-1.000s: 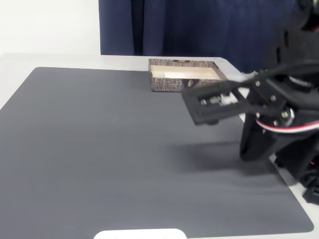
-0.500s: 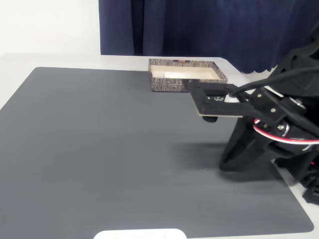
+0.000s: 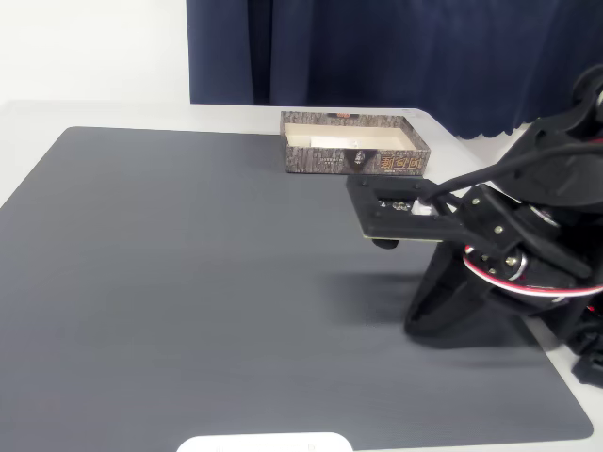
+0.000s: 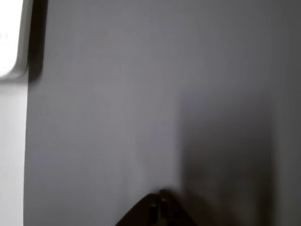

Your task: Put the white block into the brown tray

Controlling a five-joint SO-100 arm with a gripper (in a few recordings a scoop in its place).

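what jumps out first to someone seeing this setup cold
The black arm on the right of the fixed view draws the eye, its flat gripper hanging above the dark grey mat with a shadow under it. Behind it, at the mat's far edge, sits the brown tray, cream inside, against a navy curtain. In the wrist view the fingertips look shut.

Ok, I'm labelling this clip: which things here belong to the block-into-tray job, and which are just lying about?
Job: brown tray; gripper; pale bar inside the tray, possibly the white block.
Lying about: grey mat; white rounded plate; blue curtain.
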